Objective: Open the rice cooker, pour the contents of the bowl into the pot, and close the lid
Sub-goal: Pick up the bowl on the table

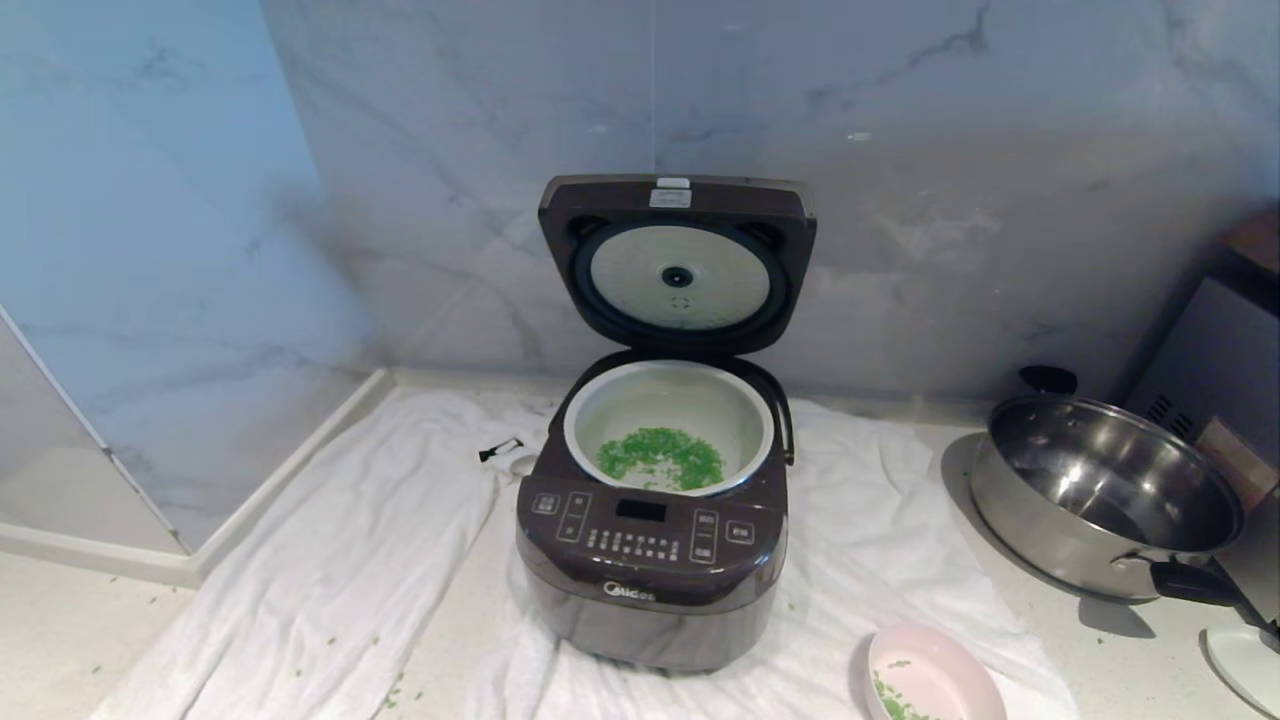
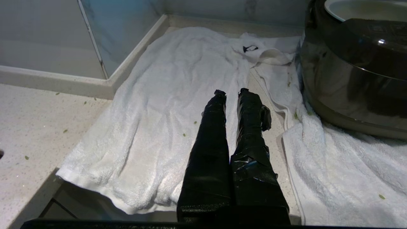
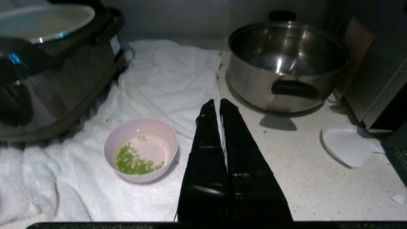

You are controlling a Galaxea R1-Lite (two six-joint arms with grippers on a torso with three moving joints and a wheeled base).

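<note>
The dark grey-brown rice cooker (image 1: 650,570) stands on a white towel with its lid (image 1: 678,265) swung up against the wall, silver underside showing. Its white pot (image 1: 700,400) holds a patch of green bits (image 1: 660,458). The pink bowl (image 1: 930,645) sits upright on the towel at the cooker's front right, with some green bits left inside. Neither arm appears in the head view. My left gripper (image 2: 232,93) hangs shut and empty over the towel left of the cooker (image 2: 353,73). My right gripper (image 3: 217,102) is shut and empty, just right of the bowl (image 3: 152,127).
A large steel pan (image 1: 1100,495) with black handles stands at the right, a grey appliance (image 1: 1220,370) behind it. A white disc (image 3: 345,146) lies on the counter. The towel (image 1: 330,570) covers the counter; marble walls close the back and left corner. Green bits are scattered about.
</note>
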